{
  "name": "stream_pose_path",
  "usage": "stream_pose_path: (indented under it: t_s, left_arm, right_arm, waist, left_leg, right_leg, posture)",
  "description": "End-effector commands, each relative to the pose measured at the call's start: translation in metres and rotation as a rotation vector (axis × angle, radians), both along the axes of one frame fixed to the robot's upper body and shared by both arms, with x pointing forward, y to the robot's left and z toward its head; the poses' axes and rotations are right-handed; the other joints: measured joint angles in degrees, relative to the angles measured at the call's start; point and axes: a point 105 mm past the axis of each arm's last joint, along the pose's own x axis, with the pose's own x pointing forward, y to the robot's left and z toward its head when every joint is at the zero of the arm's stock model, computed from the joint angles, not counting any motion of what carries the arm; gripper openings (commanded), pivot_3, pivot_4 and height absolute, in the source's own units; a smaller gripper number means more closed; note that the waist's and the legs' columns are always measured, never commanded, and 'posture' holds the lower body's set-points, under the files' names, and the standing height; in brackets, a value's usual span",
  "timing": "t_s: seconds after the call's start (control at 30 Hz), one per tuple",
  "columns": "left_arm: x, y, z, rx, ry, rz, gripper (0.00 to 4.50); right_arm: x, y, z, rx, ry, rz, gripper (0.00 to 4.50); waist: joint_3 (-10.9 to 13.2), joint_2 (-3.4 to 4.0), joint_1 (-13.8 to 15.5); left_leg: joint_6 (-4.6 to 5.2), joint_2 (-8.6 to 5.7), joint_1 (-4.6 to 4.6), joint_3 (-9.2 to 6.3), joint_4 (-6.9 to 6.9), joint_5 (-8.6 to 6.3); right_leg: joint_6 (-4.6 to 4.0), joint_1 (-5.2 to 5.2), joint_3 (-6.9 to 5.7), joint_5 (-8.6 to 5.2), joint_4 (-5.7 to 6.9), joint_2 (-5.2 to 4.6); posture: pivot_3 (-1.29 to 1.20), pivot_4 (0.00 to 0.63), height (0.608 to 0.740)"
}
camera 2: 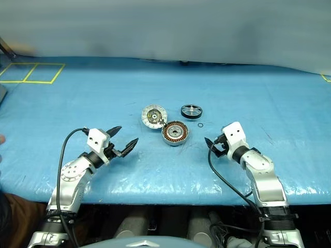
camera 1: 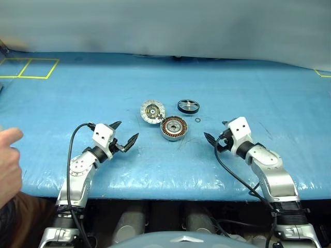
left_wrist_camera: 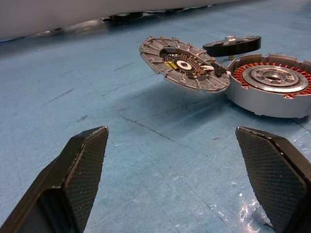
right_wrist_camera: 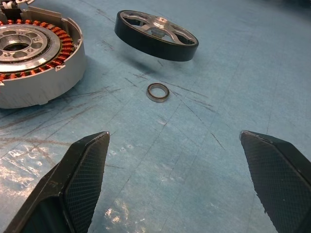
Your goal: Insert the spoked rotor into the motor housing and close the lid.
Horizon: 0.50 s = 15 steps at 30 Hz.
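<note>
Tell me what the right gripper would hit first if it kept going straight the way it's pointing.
Probably the small ring, dead ahead of the open right gripper on the table; the spoked rotor lies just beyond it.

We counted one spoked rotor (camera 1: 188, 106), one motor housing (camera 1: 173, 128) and one lid (camera 1: 153, 111) on the single blue table (camera 1: 269, 93). We found one small ring (right_wrist_camera: 158, 91) lying by the rotor. We counted two grippers, the left gripper (camera 1: 124, 134) and the right gripper (camera 1: 216, 132), and one person's hand (camera 1: 8, 160) at the table's edge.
</note>
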Motion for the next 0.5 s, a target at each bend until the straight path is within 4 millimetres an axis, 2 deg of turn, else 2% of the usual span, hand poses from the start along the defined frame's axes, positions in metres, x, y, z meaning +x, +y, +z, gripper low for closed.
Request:
stream_pose_path:
  t_s: [0.03,0.5]
  left_arm:
    - [0.0016,-0.0020,0.0087,0.007,-0.031,-0.015,4.50]
    - [0.0018,-0.0021,0.0087,0.003,-0.030,-0.011,4.50]
  right_arm:
    - [0.0005,0.0038,0.0143,0.002,-0.058,0.019,4.48]
    - [0.0006,0.0058,0.0143,0.011,-0.054,0.034,4.48]
  waist:
    - [0.00,0.00,0.00]
    - [0.00,0.00,0.00]
  left_leg:
    - [0.00,0.00,0.00,0.00,0.00,0.00]
    - [0.00,0.00,0.00,0.01,0.01,0.00]
  right_leg:
    - [0.00,0.00,0.00,0.00,0.00,0.00]
    - [0.03,0.00,0.00,0.02,0.00,0.00]
  posture:
    - [0.00,0.150,0.740]
    - [0.00,0.150,0.740]
